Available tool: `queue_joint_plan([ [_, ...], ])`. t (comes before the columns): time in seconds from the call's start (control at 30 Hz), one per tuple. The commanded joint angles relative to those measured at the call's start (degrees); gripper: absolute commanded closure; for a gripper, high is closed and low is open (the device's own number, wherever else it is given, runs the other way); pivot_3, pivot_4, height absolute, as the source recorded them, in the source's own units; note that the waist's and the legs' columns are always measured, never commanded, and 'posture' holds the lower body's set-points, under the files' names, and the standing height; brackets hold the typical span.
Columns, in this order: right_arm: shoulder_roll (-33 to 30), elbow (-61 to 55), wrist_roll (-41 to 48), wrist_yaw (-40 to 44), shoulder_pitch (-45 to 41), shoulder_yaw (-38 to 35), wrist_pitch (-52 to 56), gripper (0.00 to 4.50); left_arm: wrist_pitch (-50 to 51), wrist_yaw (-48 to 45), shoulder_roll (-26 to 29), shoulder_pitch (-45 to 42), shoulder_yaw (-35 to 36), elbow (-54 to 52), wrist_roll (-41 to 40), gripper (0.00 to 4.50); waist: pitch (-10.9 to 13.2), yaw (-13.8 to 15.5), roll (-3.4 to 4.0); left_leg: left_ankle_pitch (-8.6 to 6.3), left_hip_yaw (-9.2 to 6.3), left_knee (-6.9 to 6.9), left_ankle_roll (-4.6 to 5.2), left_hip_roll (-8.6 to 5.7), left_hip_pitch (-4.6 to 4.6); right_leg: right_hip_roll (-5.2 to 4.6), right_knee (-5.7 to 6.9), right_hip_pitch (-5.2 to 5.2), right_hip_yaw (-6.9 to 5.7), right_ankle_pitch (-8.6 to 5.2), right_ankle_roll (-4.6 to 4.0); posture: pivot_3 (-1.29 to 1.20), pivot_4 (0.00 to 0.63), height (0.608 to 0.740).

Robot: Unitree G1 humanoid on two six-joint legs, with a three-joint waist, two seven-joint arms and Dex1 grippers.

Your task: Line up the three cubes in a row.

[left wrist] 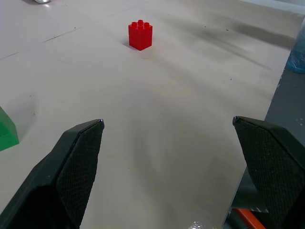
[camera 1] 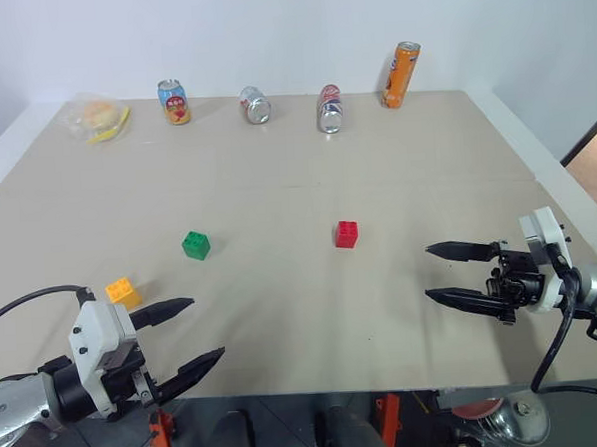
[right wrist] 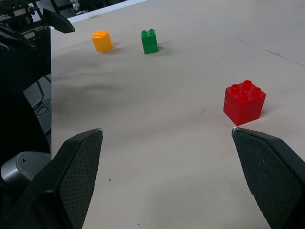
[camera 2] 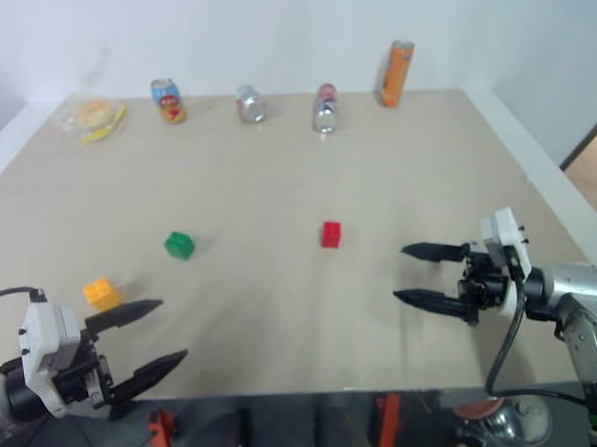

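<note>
Beige tabletop [camera 1: 276, 185]: both grippers, left [camera 1: 184, 338] and right [camera 1: 441, 273], spread, empty; right wrist view adds yellow-orange cube [right wrist: 102, 41] beside green cube [right wrist: 149, 41], red cube [right wrist: 244, 102] nearest

Bright, even light; soft shadows; sharp.

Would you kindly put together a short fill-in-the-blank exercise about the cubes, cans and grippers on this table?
1. The cube nearest the left gripper is coloured ____.
2. The green cube sits between the yellow-orange cube and the ____ cube.
3. The fingers of the right gripper are ____, holding nothing.
4. Along the table's far edge, the tall orange can is the ____ of the cans as seen from the robot.

Missing words: yellow-orange; red; open; rightmost
</note>
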Motion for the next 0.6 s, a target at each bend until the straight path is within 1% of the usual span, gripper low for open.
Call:
queue_joint_plan([
  [0.03, -0.8, 0.0, 0.2, 1.2, -1.3, 0.1, -0.8, 0.0, -3.3, -2.0, -0.9, 2.3, 0.7, -0.5, 1.3, 0.02, 0.0, 0.0, 0.0, 0.0, 0.0, 0.0, 0.0, 0.0, 0.0, 0.0, 0.0, 0.0, 0.0, 0.0, 0.0, 0.0, 0.15, 0.74],
  [0.13, -1.0, 0.3, 0.0, 1.5, -1.8, 0.3, -0.8, 0.0, -5.7, -3.3, -1.7, 3.9, 0.5, 0.8, 3.2, 0.02, 0.0, -0.1, 0.0, -0.04, 0.11, 0.0, 0.0, 0.01, 0.05, 0.0, 0.0, -0.01, 0.08, 0.0, 0.0, 0.0, 0.15, 0.74],
  [0.23, -0.9, 0.5, -0.2, 1.6, -2.0, 0.4, -0.8, 0.0, -6.7, -3.6, -1.9, 3.5, -0.2, 1.5, 4.0, 0.02, 0.0, 0.0, 0.0, -0.05, 0.08, 0.01, 0.0, 0.01, 0.04, 0.02, 0.0, -0.01, 0.08, 0.0, 0.0, 0.0, 0.15, 0.74],
  [0.6, -0.9, 0.6, -0.3, 1.8, -2.2, 0.8, -0.7, 0.0, -5.8, -2.2, -1.5, 1.5, -1.9, 1.1, 4.5, 0.02, 0.0, 0.0, 0.01, -0.05, 0.14, 0.1, 0.01, 0.02, 0.04, 0.06, 0.0, 0.01, 0.21, 0.03, 0.05, 0.0, 0.15, 0.74],
])
